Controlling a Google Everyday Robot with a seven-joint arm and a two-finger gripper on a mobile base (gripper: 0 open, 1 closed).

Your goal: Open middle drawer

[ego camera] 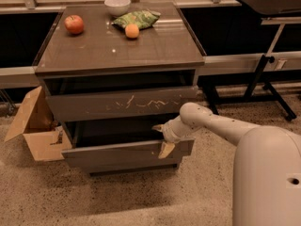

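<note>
Spread apart, my pincer [161, 138] sits at the top edge of the middle drawer [117, 155], towards its right end. One of my fingers [165, 150] hangs down over the face of that front, touching it or just in front of it. The other points left, above the dark gap behind the edge. The two are plainly parted, so the pincer is open, straddling the edge and not clamped on it.

The middle drawer is the wide grey-brown front low on the table [94, 51]. It stands out forward of the scratched front [122, 105] above it, with a dark opening showing between the two. Its face is plain and has no handle. The scratched front is taller and bears white marks across its middle, and another dark gap lies over it, under the table top.

My arm [221, 124] reaches in from the right, and my pale body [265, 173] fills the lower right corner.

On the table top, a red apple [74, 24] lies at the far left. A white bowl [117, 5] stands at the back edge, and a green bag [136, 18] lies just right of it. An orange [132, 30] rests against the bag's near side.

An open cardboard box [35, 131] sits on the floor just beside the table's left flank. A black stand [268, 55] is well apart to the right.
</note>
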